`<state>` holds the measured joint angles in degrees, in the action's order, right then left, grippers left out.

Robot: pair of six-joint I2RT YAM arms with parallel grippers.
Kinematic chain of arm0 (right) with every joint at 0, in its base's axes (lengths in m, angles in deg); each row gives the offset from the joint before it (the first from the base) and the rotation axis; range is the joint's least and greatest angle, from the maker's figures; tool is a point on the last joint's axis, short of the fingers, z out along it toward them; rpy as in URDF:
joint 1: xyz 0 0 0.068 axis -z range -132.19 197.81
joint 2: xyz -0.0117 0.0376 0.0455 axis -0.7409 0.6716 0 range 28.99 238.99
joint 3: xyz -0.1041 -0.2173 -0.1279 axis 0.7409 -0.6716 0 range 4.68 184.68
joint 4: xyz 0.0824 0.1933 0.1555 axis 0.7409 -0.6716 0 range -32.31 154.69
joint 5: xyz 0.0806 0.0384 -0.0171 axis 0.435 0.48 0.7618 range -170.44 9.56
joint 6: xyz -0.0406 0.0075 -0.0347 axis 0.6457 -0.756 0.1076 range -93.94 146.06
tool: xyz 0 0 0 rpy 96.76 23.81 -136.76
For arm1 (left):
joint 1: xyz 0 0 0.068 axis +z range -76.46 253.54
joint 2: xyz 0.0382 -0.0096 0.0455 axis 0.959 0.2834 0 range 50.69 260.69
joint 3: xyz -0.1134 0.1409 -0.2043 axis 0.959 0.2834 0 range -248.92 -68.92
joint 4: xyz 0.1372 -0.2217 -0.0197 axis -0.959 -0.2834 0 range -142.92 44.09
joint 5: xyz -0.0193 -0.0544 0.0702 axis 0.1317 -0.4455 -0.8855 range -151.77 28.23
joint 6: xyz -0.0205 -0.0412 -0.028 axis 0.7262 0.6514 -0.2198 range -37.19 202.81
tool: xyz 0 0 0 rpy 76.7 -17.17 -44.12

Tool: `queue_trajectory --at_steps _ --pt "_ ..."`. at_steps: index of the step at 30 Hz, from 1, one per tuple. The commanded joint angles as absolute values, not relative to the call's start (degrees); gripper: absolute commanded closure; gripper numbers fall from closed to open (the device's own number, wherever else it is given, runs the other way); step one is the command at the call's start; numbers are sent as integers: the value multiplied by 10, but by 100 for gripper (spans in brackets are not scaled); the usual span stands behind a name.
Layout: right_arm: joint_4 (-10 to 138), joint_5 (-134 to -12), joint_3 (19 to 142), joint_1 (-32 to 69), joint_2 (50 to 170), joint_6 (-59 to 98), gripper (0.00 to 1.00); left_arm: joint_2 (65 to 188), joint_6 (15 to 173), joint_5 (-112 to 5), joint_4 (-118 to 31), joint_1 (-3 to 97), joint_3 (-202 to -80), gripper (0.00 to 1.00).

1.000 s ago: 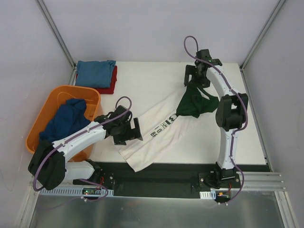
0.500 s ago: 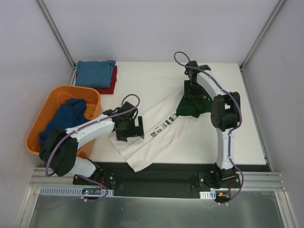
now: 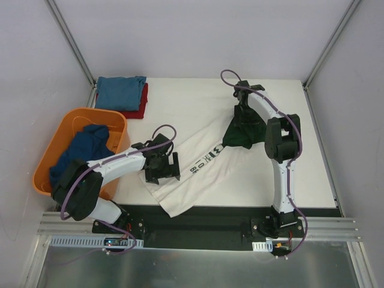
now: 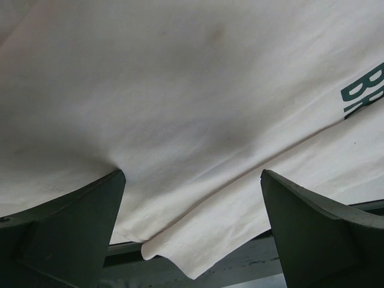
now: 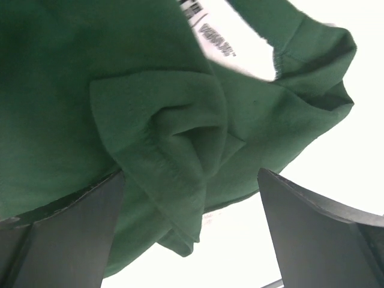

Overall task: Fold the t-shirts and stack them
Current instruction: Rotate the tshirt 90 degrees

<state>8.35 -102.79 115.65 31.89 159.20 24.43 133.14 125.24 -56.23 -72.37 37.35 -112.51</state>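
Note:
The cream t-shirt [image 3: 201,171] with black print lies diagonally across the table, its dark green sleeves [image 3: 243,137] bunched at the far end. My left gripper [image 3: 162,169] is open and low over the shirt's near-left edge; the left wrist view shows cream cloth [image 4: 180,90] and its hem between the spread fingers [image 4: 78,228]. My right gripper [image 3: 243,117] is open over the green bunch; the right wrist view shows crumpled green cloth [image 5: 168,120] between its fingers [image 5: 318,222]. A folded blue shirt [image 3: 120,91] lies on a folded red one [image 3: 137,109] at the back left.
An orange plastic basket [image 3: 57,141] stands at the left edge with a dark blue shirt [image 3: 81,150] crumpled inside. The black rail [image 3: 204,219] runs along the table's near edge, just under the cream shirt's hem. Frame posts stand at the back corners.
My right gripper came down from the back of the table onto the green sleeve bunch. My left gripper came down slightly, onto the cream shirt's edge.

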Motion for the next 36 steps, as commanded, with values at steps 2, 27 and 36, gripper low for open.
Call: queue_trajectory --at_steps 2,27,36 --pt "76 -1063 1167 346 1583 218 3 1331 1262 -579 -732 371 -1075 1" --pt "190 -917 906 444 1298 185 3 1328 1266 -585 -732 371 -1072 1" --pt "208 -973 1020 345 1411 341 9 1337 1268 -582 -732 371 -1079 1"
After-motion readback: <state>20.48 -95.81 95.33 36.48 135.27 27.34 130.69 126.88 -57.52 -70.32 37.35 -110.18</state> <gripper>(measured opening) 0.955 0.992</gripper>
